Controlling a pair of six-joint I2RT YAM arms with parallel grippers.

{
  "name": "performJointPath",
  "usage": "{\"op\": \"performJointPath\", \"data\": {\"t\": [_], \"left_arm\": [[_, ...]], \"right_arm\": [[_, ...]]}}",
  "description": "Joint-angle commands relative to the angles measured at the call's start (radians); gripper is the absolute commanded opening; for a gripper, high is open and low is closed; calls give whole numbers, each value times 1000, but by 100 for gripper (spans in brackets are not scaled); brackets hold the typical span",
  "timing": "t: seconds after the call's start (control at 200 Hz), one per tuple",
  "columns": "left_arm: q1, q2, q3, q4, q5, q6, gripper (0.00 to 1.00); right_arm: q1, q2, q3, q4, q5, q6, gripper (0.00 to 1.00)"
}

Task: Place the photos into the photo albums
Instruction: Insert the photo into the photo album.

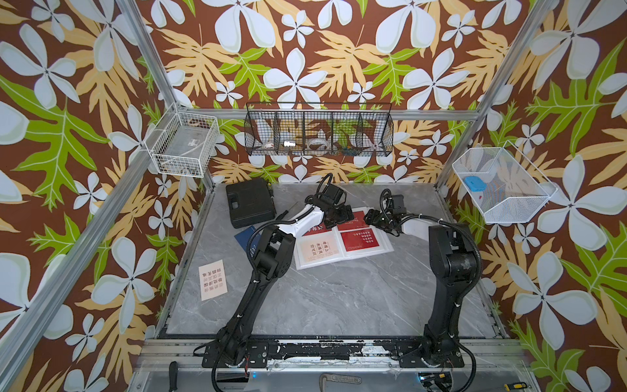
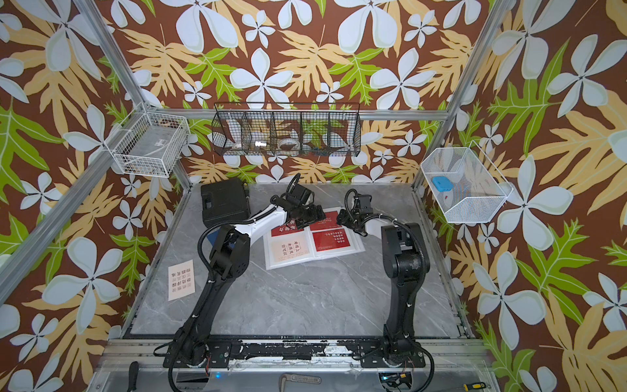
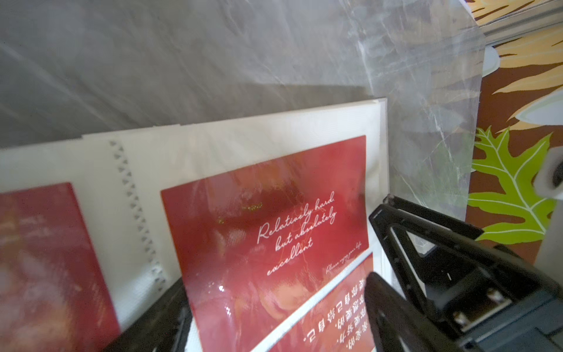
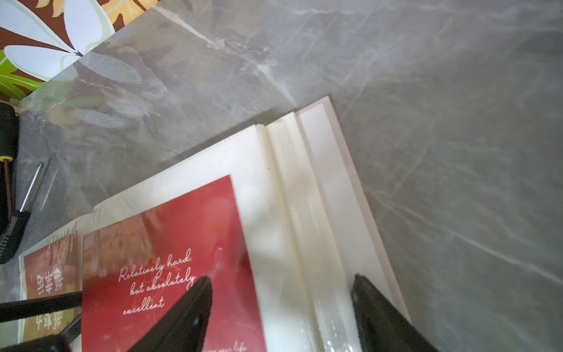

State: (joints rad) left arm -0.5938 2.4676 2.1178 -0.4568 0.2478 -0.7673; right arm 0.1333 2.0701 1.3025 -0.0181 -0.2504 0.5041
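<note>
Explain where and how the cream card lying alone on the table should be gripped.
Probably by a corner or short edge, the left end effector coming low from the table's middle: the cream card lies flat and thin on the table, so only a lifted edge gives the jaws purchase.

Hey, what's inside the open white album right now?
Four cards show in the album: cream card, near red card, far right red card, far left red card partly under the left arm. Other pages are hidden.

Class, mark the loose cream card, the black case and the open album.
cream card [image 1: 212, 280], a top view, its printed middle.
black case [image 1: 250, 204], a top view, lid centre.
open album [image 4: 274, 189], right wrist view, bare page margin.
</note>
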Motion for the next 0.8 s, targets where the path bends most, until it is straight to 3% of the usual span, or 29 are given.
{"op": "performJointPath", "data": {"t": [0.0, 0.22, 0.495, 0.796], "left_arm": [[-12, -21, -56, 208, 209, -26, 78], [-11, -39, -81, 239, 233, 2, 83], [3, -94, -87, 48, 30, 161, 95], [30, -181, -241, 86, 8, 176, 98]], "right_arm": [[19, 14, -7, -217, -117, 44, 75], [19, 16, -11, -221, -116, 43, 75], [4, -71, 36, -252, -59, -1, 76], [6, -80, 84, -311, -55, -25, 76]]}}
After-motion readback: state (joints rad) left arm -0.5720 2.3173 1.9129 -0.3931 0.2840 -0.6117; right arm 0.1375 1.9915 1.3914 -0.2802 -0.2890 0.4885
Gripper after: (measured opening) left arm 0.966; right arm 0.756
